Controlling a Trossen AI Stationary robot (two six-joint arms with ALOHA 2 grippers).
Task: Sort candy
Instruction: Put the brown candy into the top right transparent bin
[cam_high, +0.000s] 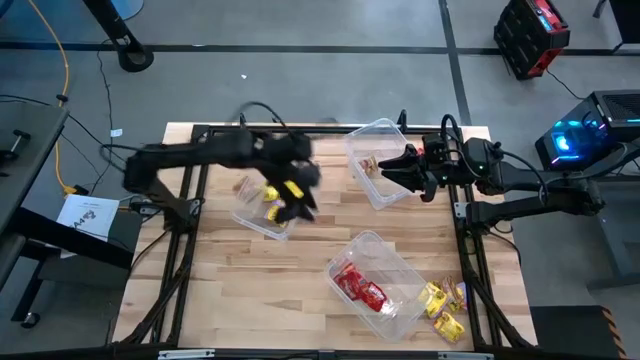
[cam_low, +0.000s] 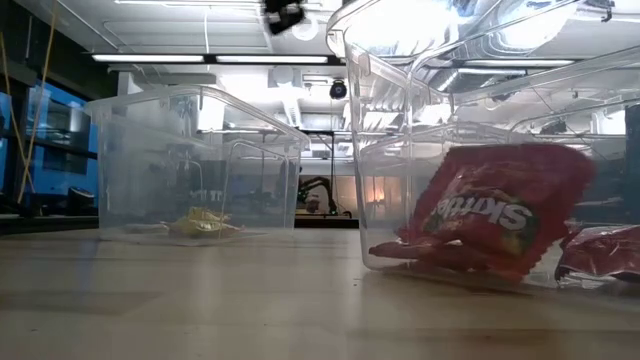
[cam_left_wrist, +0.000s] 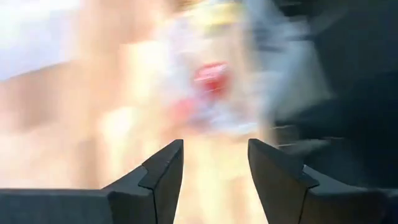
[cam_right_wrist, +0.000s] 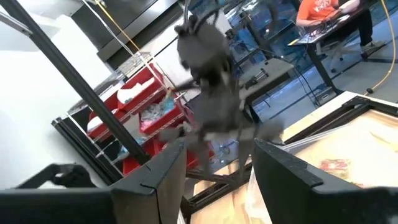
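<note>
Three clear tubs stand on the wooden table. The left tub (cam_high: 262, 208) holds yellow candy (cam_high: 270, 194), also seen in the low view (cam_low: 200, 222). The far tub (cam_high: 378, 162) holds brown-gold candy (cam_high: 369, 164). The near tub (cam_high: 378, 285) holds red candy (cam_high: 360, 290), whose packets show large in the low view (cam_low: 490, 215). Loose yellow candy (cam_high: 443, 308) lies on the table by the near right corner. My left gripper (cam_high: 298, 208) (cam_left_wrist: 214, 168) hovers open and empty at the left tub's right side. My right gripper (cam_high: 395, 168) (cam_right_wrist: 217, 168) is open and empty above the far tub.
A dark frame (cam_high: 190, 180) runs along the table's left, far and right sides. Bare wood (cam_high: 240, 290) lies between the left tub and the near edge. A person in orange (cam_right_wrist: 320, 9) sits at a desk in the room beyond.
</note>
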